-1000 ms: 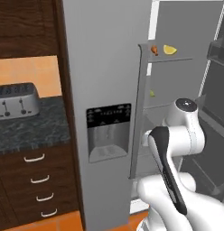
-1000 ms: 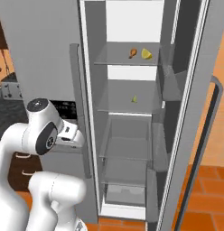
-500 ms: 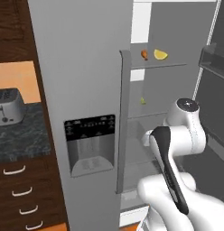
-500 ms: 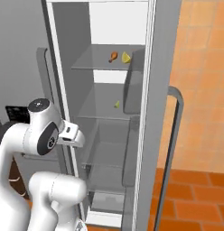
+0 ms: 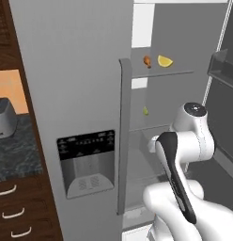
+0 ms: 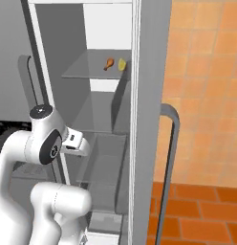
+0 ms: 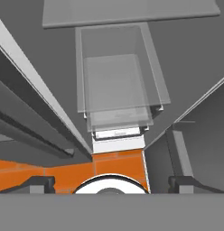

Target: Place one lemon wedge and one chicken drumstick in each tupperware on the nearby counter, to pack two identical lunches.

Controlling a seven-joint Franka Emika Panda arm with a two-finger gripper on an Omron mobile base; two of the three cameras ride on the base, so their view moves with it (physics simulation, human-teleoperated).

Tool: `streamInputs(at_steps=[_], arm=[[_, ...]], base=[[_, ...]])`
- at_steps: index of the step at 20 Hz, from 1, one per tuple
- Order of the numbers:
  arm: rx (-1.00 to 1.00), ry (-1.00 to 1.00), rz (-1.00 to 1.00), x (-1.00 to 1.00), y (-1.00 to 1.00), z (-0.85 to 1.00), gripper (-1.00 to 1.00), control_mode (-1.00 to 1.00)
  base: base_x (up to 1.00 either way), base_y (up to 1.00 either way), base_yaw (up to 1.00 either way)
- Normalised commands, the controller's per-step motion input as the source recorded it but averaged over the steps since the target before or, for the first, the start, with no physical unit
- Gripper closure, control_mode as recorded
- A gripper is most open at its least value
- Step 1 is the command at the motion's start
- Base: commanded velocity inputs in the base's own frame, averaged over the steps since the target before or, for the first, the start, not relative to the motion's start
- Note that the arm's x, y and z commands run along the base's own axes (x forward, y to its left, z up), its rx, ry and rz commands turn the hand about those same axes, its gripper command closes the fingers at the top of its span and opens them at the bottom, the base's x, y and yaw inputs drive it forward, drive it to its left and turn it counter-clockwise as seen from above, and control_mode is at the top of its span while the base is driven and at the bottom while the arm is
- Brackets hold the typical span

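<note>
On the open fridge's (image 5: 90, 70) upper shelf a chicken drumstick (image 5: 147, 61) lies at nine o'clock of a lemon wedge (image 5: 164, 61), while the gripper (image 7: 112, 182) hangs spread wide, empty.

The fridge (image 5: 66, 70) is flat silver-grey outside and darker grey within, with a black dispenser panel (image 5: 86, 145) on its door. On a translucent grey shelf (image 5: 177, 73) sit an orange-brown chicken drumstick (image 5: 147, 61) and a yellow lemon wedge (image 5: 165, 61); lower down is a pale yellow-green wedge (image 5: 145, 111). The counter (image 5: 15, 150) is dark speckled stone over dark brown drawers (image 5: 19, 212). The wall (image 6: 206, 86) is orange tile.
</note>
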Motion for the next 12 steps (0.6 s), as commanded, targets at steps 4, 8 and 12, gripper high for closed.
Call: streamInputs(at_steps=[4, 8, 12], arm=[[0.00, 0.00, 0.00, 0.00, 0.00, 0.00, -1.00, 1.00], [0.00, 0.00, 0.00, 0.00, 0.00, 0.00, -1.00, 1.00], [0.00, 0.00, 0.00, 0.00, 0.00, 0.00, -1.00, 1.00]], base=[[0.56, -0.25, 0.00], [0.30, -0.41, 0.01], [0.32, -0.08, 0.00]])
